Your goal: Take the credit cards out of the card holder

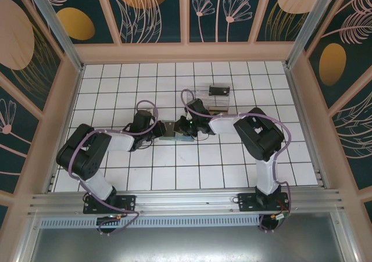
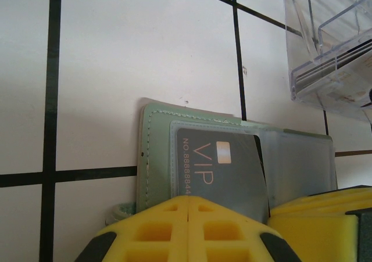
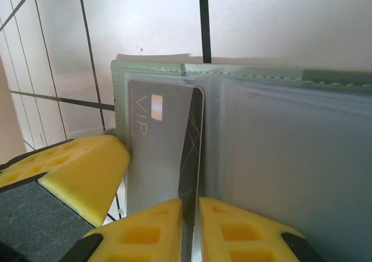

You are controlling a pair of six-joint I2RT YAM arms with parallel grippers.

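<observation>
Grey-green soft bifold card holder (image 1: 172, 131) lies open and flat at the centre of the white tiled bench (image 1: 203, 157). Left claw (image 1: 158, 128) at its 9 o'clock edge, right claw (image 1: 186, 126) over its middle.

Left wrist view: left claw (image 2: 189, 224), fingers pressed together, sits over the holder's near edge. A dark grey plastic card (image 2: 226, 169) sits under a clear sleeve. It reads "VIP" beside a small gold chip, then a number starting "NO.8888", its end hidden by the claw.

Right wrist view: right claw (image 3: 190, 227) is closing on the card's dark, line-patterned edge.

Clear plastic rectangular tray (image 1: 210, 102) at 1 o'clock from the holder, with a small black box (image 1: 219, 90) in it.
</observation>
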